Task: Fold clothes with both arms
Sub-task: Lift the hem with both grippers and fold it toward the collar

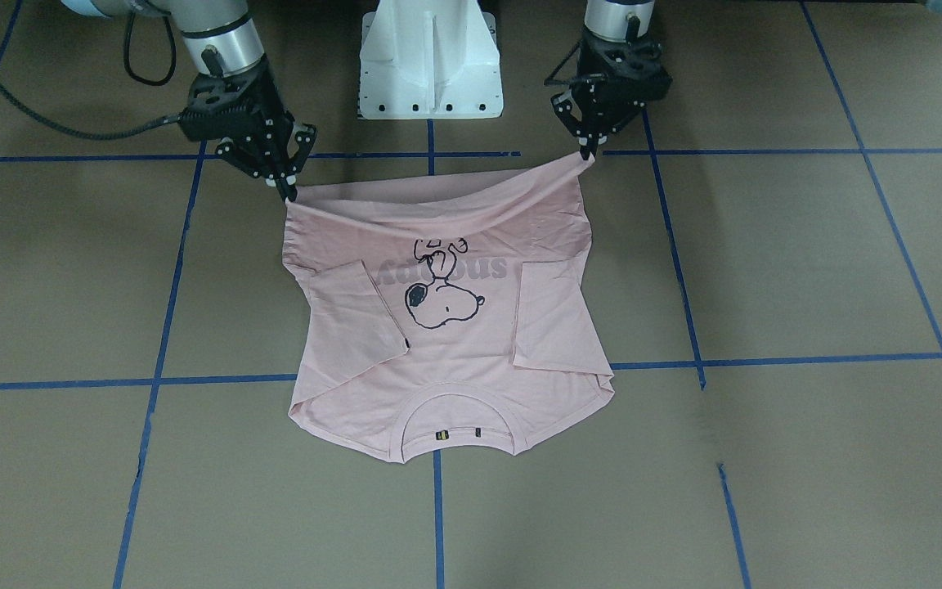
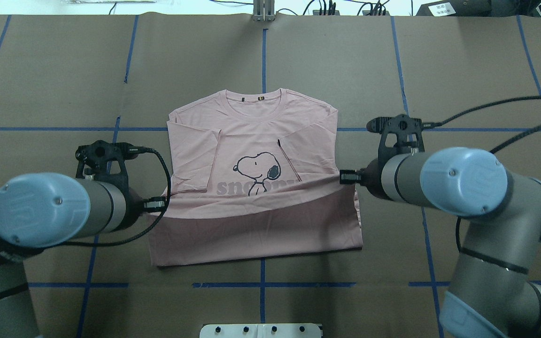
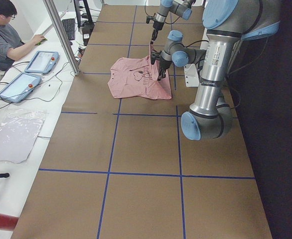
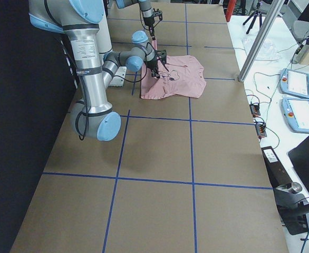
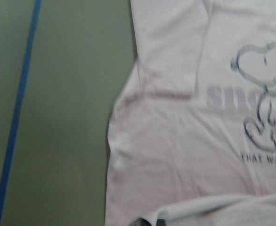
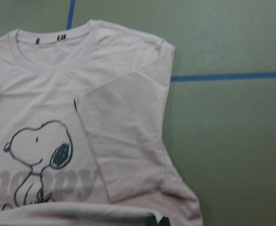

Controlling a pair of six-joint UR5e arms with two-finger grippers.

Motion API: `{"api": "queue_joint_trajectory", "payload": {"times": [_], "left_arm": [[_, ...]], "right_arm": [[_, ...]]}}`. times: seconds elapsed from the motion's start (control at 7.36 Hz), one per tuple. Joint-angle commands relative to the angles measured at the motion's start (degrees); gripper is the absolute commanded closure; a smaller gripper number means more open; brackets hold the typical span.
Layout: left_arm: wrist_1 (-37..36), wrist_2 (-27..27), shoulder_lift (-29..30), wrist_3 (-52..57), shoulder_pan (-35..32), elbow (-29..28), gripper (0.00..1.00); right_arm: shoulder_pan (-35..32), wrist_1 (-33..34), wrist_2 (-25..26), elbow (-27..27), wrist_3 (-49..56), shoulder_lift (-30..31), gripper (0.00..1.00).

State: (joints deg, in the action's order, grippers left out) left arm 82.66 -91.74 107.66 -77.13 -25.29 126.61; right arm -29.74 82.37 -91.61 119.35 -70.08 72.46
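The pale pink Snoopy T-shirt (image 1: pixel 455 360) lies print-up on the brown table, both sleeves folded in, collar away from the robot. It also shows in the overhead view (image 2: pixel 251 141). My left gripper (image 1: pixel 588 152) is shut on one corner of the bottom hem. My right gripper (image 1: pixel 288 193) is shut on the other corner. Both hold the hem raised, so it hangs as a sagging band between them and covers the lower part of the "snoopy" lettering (image 2: pixel 233 187). The dark sleeve tag (image 2: pixel 279 142) shows beside the Snoopy drawing (image 2: pixel 257 170). In the overhead view the fingertips show at the hem corners.
The white base pedestal (image 1: pixel 430 65) stands between the arms at the robot's edge. Blue tape lines (image 1: pixel 438 515) grid the table. An operator (image 3: pixel 6 35) with tablets (image 3: pixel 40 60) sits beyond the far edge, beside an aluminium post (image 3: pixel 61 35).
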Motion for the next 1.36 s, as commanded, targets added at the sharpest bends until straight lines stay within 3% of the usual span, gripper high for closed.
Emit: {"api": "queue_joint_trajectory", "payload": {"times": [0.0, 0.14, 0.54, 0.82, 1.22], "left_arm": [[4.0, -4.3, 2.0, 7.5, -9.3, -6.1, 1.0], [5.4, -4.4, 5.4, 11.0, -12.4, -12.3, 1.0], [24.3, -4.4, 10.0, 12.6, -18.0, -34.4, 1.0], [27.3, -4.3, 13.5, 12.4, -18.5, -40.9, 1.0], [28.8, -4.2, 14.2, 12.3, -18.3, -43.0, 1.0]], "right_arm": [[-8.8, 0.0, -0.2, -10.8, 6.6, -7.9, 1.0], [-10.0, -0.5, -0.4, -16.6, 7.0, -10.5, 1.0], [-12.8, -12.0, -0.3, -36.2, 6.8, -20.4, 1.0], [-13.7, -16.0, -0.1, -43.6, 6.9, -23.8, 1.0], [-13.6, -18.7, 0.2, -47.6, 7.0, -24.7, 1.0]]}}
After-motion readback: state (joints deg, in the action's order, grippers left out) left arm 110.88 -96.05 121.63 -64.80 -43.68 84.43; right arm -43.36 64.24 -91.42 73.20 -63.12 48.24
